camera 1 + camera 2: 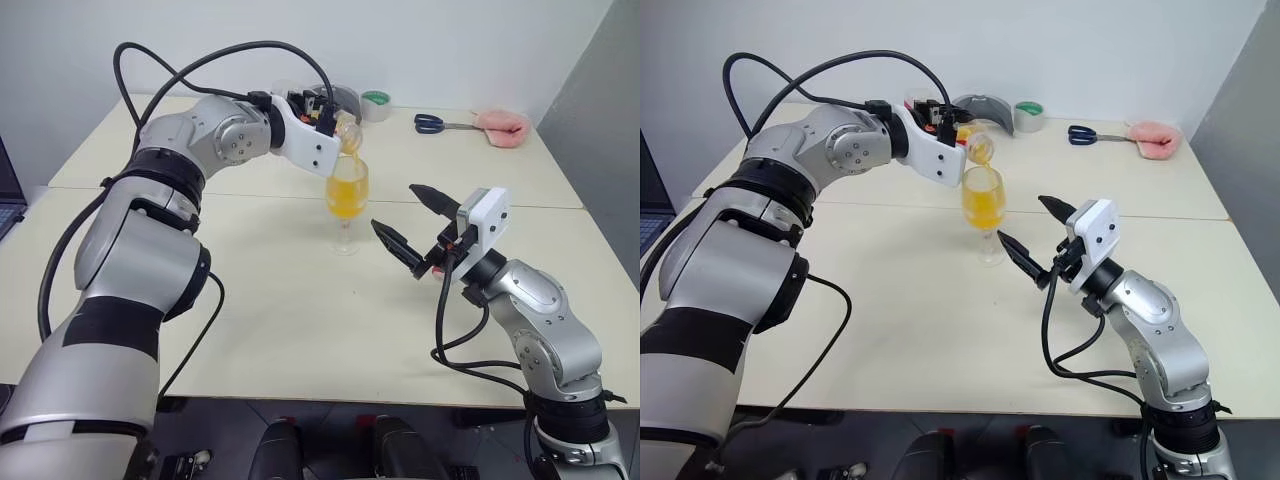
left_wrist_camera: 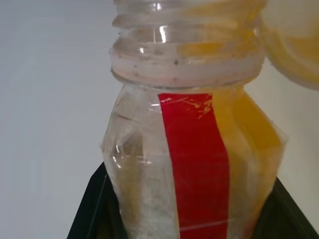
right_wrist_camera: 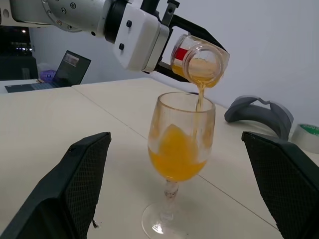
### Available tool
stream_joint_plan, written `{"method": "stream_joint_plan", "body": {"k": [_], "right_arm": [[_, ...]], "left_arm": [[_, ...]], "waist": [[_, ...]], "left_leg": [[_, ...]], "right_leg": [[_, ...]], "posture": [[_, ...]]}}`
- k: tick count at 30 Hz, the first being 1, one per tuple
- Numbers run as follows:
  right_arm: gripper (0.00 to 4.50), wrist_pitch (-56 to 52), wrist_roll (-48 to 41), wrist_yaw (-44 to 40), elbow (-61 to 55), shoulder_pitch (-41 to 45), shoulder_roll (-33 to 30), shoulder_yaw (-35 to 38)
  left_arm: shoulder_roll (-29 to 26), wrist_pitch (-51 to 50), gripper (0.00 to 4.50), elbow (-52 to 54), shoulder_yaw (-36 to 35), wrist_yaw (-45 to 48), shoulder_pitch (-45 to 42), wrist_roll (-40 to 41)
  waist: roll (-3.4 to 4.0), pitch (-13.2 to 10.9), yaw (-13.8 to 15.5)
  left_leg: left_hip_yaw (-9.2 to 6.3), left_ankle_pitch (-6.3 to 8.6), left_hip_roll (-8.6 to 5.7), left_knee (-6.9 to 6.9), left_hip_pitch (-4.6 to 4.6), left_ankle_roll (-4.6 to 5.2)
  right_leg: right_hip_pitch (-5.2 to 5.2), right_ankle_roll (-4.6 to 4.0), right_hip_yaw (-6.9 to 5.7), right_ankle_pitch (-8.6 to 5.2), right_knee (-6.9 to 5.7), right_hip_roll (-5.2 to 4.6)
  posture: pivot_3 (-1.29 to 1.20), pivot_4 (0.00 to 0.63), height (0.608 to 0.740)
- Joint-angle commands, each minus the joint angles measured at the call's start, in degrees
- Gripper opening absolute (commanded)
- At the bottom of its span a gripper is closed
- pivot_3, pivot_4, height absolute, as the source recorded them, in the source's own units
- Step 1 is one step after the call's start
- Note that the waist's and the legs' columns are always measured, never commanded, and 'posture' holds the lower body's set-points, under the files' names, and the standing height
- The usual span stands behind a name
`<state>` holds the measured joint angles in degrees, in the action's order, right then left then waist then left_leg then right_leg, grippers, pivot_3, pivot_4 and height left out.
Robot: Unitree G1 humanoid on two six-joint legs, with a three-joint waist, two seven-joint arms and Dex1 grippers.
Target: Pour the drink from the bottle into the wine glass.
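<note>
Right fingers spread wide, holding nothing, near wine glass mid bench. Left fingers clamped on bottle, tipped over glass rim, drink streaming in, bowl roughly half full.

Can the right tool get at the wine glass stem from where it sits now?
Probably yes. The right tool stands open beside the wine glass, with bare table between them; the left tool holds the bottle above the rim, clear of the stem.
</note>
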<state>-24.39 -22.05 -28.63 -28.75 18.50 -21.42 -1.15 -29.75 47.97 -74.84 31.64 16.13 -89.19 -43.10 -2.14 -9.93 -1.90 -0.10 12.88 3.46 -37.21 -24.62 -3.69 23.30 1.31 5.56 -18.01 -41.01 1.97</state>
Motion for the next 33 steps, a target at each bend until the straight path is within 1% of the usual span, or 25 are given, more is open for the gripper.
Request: {"method": "stream_joint_plan", "body": {"k": [1,7,13,23,24,27,29,33], "right_arm": [[4.50,0.55,-0.71,0.12,-2.07,-0.04,-0.23,1.01],[4.50,0.42,-0.84,0.01,-2.13,-0.09,-0.29,1.00],[4.50,0.44,-0.99,-0.26,-1.92,0.09,-0.38,1.02],[4.50,0.35,-1.07,-0.53,-2.25,-0.07,-0.58,0.76],[4.50,0.35,-1.07,-0.54,-2.34,-0.16,-0.60,0.74],[4.50,0.43,-1.11,-0.74,-2.62,-0.31,-0.57,0.33],[4.50,0.59,-1.06,-1.06,-2.76,-0.36,-0.66,0.03],[4.50,0.22,-1.65,-1.66,-3.07,-0.42,-0.65,0.09]], "left_arm": [[-0.32,-0.07,1.80,0.67,-2.31,1.07,-1.63,2.75],[-0.61,-0.39,1.80,0.92,-3.92,3.68,-0.91,5.26],[-0.45,-1.21,1.80,1.25,-7.01,8.11,0.28,9.39],[1.47,-6.13,1.80,3.70,-16.11,17.92,4.28,21.15],[1.69,-7.03,1.80,4.11,-17.00,18.42,4.62,22.14],[3.46,-12.97,1.80,6.61,-22.29,21.84,6.49,29.12],[4.06,-16.74,1.80,8.96,-24.75,23.06,7.66,32.23],[4.63,-27.30,1.80,15.90,-30.01,22.25,10.30,38.13]], "waist": [[0.00,0.00,0.00],[0.00,0.00,0.01],[0.00,0.00,0.01],[0.00,0.00,-0.01],[0.00,0.00,-0.01],[0.00,0.00,0.00],[0.00,0.00,-0.01],[0.01,0.00,-0.16]], "left_leg": [[0.00,0.00,0.00,0.00,0.00,0.00],[0.00,0.00,-0.01,-0.01,0.00,0.00],[0.00,0.00,-0.01,-0.02,0.00,0.00],[0.00,0.00,0.00,-0.08,0.00,0.01],[-0.01,0.00,0.00,-0.09,0.00,0.01],[-0.02,0.00,0.00,-0.16,-0.02,0.01],[-0.04,0.00,0.01,-0.31,-0.06,0.01],[0.03,0.01,0.07,-0.58,-0.11,0.03]], "right_leg": [[0.00,0.00,0.00,0.00,0.00,0.00],[0.00,0.00,0.00,0.00,-0.01,0.00],[0.00,0.00,0.00,0.00,-0.02,0.00],[0.00,0.00,0.00,0.00,-0.07,0.00],[0.00,0.00,-0.01,0.00,-0.08,0.00],[0.00,0.00,-0.02,0.00,-0.11,0.00],[-0.01,0.00,-0.04,0.00,-0.15,0.00],[-0.04,0.00,-0.05,0.00,-0.24,0.00]], "posture": [[0.00,0.150,0.740],[0.00,0.150,0.740],[0.00,0.150,0.740],[0.00,0.150,0.740],[0.00,0.150,0.740],[0.00,0.150,0.740],[0.00,0.150,0.740],[0.00,0.150,0.740]]}}
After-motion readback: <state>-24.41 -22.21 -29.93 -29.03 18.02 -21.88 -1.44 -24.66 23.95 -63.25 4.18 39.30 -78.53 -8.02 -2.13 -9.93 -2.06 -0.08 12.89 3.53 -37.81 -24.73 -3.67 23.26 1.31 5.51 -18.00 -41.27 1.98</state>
